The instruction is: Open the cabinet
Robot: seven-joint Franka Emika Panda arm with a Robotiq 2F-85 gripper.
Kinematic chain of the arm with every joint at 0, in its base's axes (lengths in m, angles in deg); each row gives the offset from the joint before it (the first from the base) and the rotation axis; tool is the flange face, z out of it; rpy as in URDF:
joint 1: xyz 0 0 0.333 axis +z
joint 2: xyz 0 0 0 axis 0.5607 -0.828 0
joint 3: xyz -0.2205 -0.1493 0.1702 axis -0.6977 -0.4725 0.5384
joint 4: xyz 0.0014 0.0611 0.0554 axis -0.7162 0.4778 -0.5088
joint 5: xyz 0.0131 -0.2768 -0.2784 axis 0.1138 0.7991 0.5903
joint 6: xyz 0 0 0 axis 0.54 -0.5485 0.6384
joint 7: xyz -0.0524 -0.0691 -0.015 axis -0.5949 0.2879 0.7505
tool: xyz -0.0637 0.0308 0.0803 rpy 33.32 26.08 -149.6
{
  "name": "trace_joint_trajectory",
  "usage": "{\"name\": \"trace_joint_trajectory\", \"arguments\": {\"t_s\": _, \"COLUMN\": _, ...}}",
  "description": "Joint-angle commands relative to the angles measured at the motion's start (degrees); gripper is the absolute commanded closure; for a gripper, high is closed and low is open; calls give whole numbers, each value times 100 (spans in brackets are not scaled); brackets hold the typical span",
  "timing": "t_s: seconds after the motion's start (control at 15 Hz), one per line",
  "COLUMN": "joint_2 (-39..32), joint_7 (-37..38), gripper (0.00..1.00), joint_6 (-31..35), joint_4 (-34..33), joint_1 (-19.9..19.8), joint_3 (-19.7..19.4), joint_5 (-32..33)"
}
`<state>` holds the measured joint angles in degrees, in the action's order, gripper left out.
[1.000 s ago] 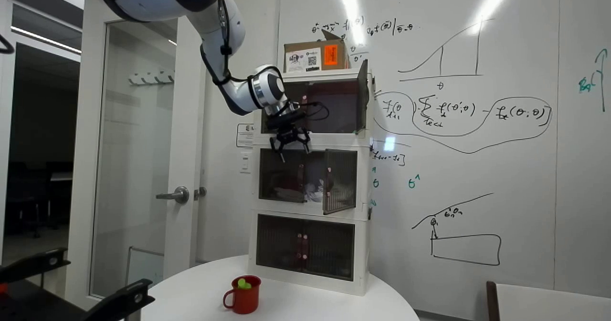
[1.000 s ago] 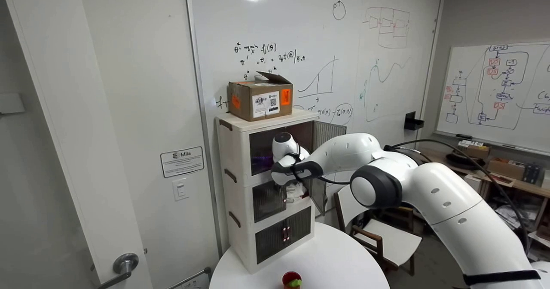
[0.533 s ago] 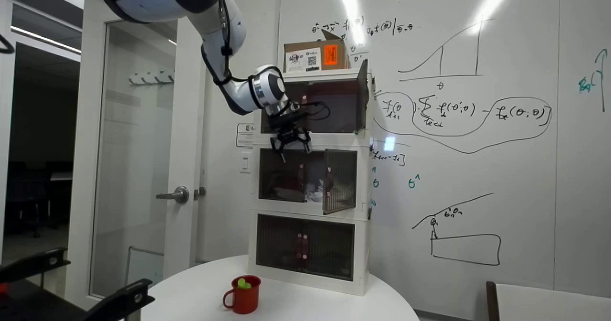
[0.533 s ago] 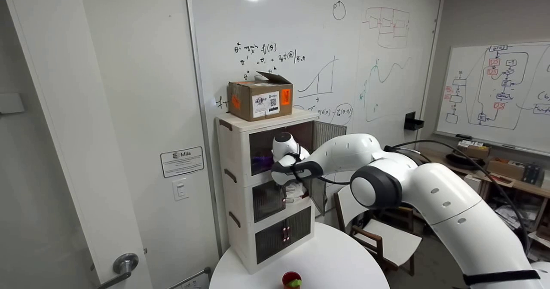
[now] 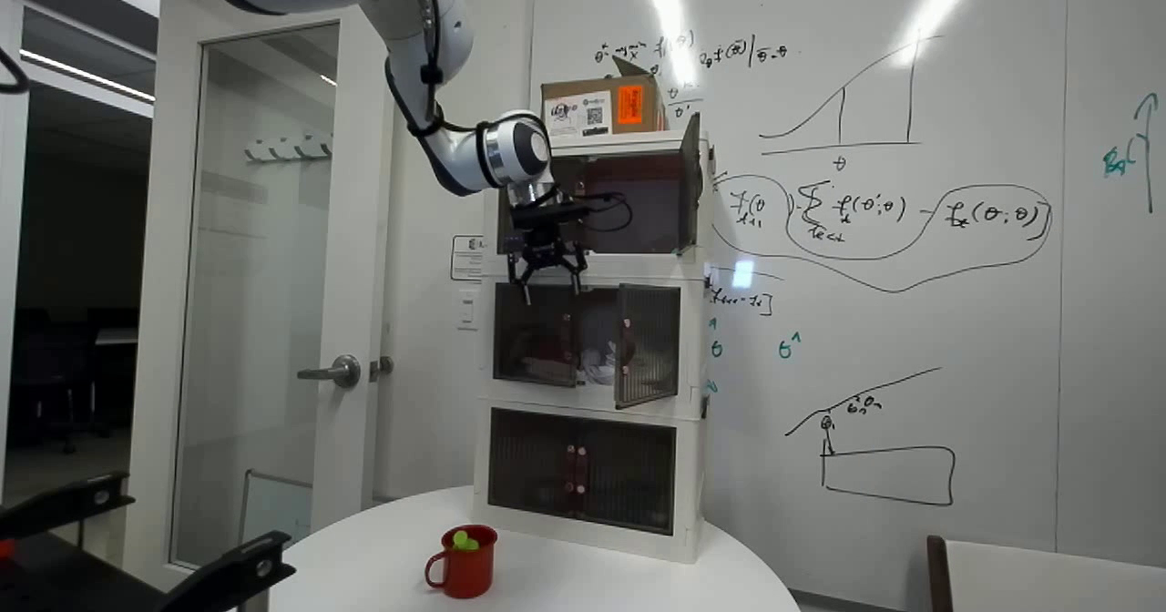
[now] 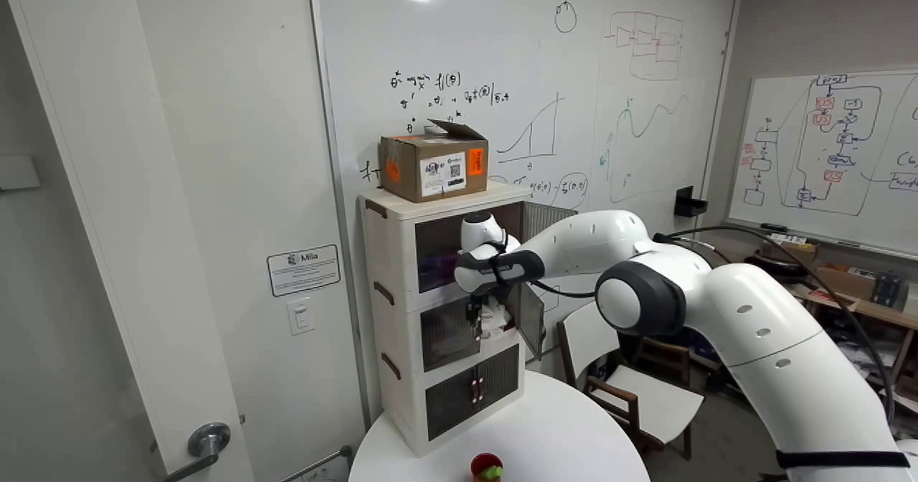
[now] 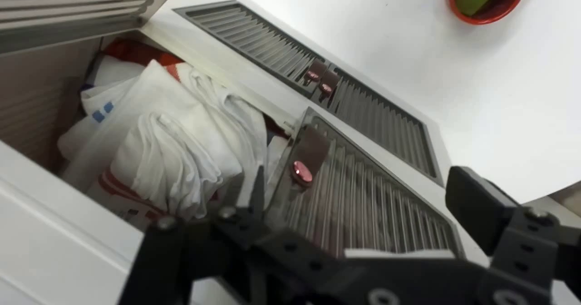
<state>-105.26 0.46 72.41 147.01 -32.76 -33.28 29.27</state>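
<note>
Your gripper (image 5: 552,291) hangs, jaws spread wide and clamped on nothing, before the middle compartment (image 5: 547,395) of the cabinet (image 5: 638,268), a tall white unit on the far side of the table (image 5: 565,580). The compartment's right door (image 5: 649,348) stands swung outward in both exterior views; the left door (image 5: 533,334) looks barely ajar, and drawing it out is probably the work that remains to you. In the wrist view one finger (image 7: 257,196) shows just beside that door's free edge, near the handle (image 7: 312,150) — whether it touches cannot be told. There lies the likeliest slip: with too shallow a hook, the finger may slide off, and a turn of the wrist could bring the other finger (image 7: 476,205) against the door's face and push it home. Reach too deep and you might snag the white cloths (image 7: 168,146) bunched inside and spill them down toward the mug (image 5: 467,566) on the near side. A hard tug could rock the cabinet and shift the box (image 5: 601,107) on top — as could your arm (image 5: 410,56), should it swing right into the open top door (image 5: 690,188).
</note>
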Motion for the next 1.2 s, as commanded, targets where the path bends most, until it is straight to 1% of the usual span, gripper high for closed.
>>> {"name": "trace_joint_trajectory", "arguments": {"t_s": 0.0, "joint_2": 328, "joint_7": -295, "gripper": 0, "joint_6": -633, "joint_4": 508, "joint_1": -44, "joint_3": 336, "joint_5": -521}}
{"name": "trace_joint_trajectory", "arguments": {"t_s": 0.33, "joint_2": 641, "joint_7": -88, "gripper": 0, "joint_6": -1464, "joint_4": 843, "joint_1": 34, "joint_3": 326, "joint_5": -668}}
{"name": "trace_joint_trajectory", "arguments": {"t_s": 0.53, "joint_2": 917, "joint_7": 166, "gripper": 0, "joint_6": -1828, "joint_4": 1134, "joint_1": 212, "joint_3": 274, "joint_5": -558}}
{"name": "trace_joint_trajectory", "arguments": {"t_s": 0.67, "joint_2": 1144, "joint_7": 608, "gripper": 0, "joint_6": -1825, "joint_4": 1324, "joint_1": 354, "joint_3": 224, "joint_5": -533}}
{"name": "trace_joint_trajectory", "arguments": {"t_s": 0.8, "joint_2": 1377, "joint_7": 938, "gripper": 0, "joint_6": -1755, "joint_4": 1542, "joint_1": 412, "joint_3": 268, "joint_5": -642}}
{"name": "trace_joint_trajectory", "arguments": {"t_s": 0.93, "joint_2": 1613, "joint_7": 1155, "gripper": 0, "joint_6": -1631, "joint_4": 1744, "joint_1": 495, "joint_3": 299, "joint_5": -670}}
{"name": "trace_joint_trajectory", "arguments": {"t_s": 1.13, "joint_2": 1836, "joint_7": 1381, "gripper": 0, "joint_6": -1450, "joint_4": 1853, "joint_1": 626, "joint_3": 304, "joint_5": -640}}
